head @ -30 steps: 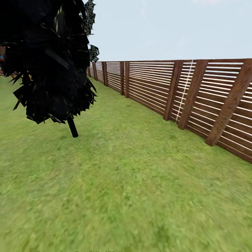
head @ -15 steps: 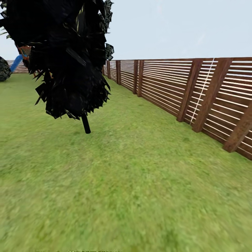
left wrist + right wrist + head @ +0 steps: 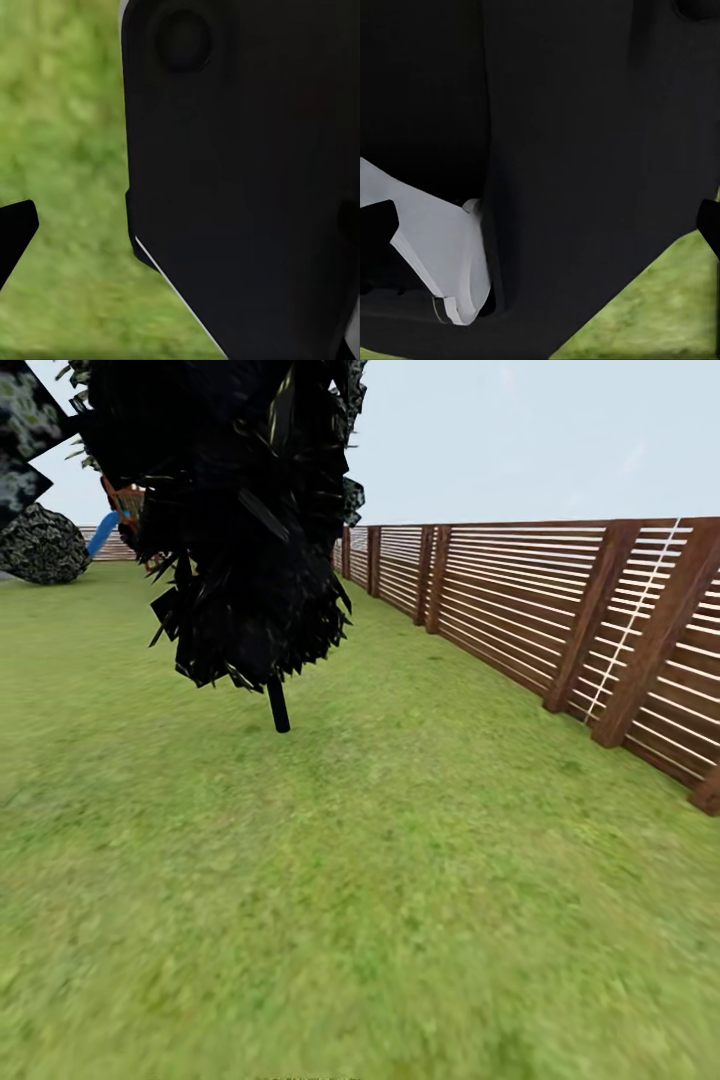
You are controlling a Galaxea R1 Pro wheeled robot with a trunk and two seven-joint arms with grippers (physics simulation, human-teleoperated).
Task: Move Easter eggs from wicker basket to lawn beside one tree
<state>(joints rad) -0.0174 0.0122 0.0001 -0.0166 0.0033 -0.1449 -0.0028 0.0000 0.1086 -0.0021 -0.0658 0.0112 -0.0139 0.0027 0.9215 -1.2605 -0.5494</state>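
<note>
The Easter eggs and the wicker basket are out of view. The lawn (image 3: 380, 880) spreads green and mottled across the head view. In the left wrist view my left gripper (image 3: 184, 225) is open, one black fingertip at each side edge, with grass and a dark part of my own body behind it. My right gripper (image 3: 544, 225) is open too, its fingertips (image 3: 376, 225) far apart in front of black and white body panels, with nothing held.
A small tree with a thin black trunk (image 3: 278, 708) and black blocky foliage (image 3: 240, 510) stands ahead on the left. A brown slatted fence (image 3: 560, 610) runs along the right into the distance. A dark bush (image 3: 40, 545) and a blue slide (image 3: 102, 532) sit far left.
The head camera has swung left: the dark tree and the fence have slid right in the picture. The bush and the blue slide have come into view at the far left.
</note>
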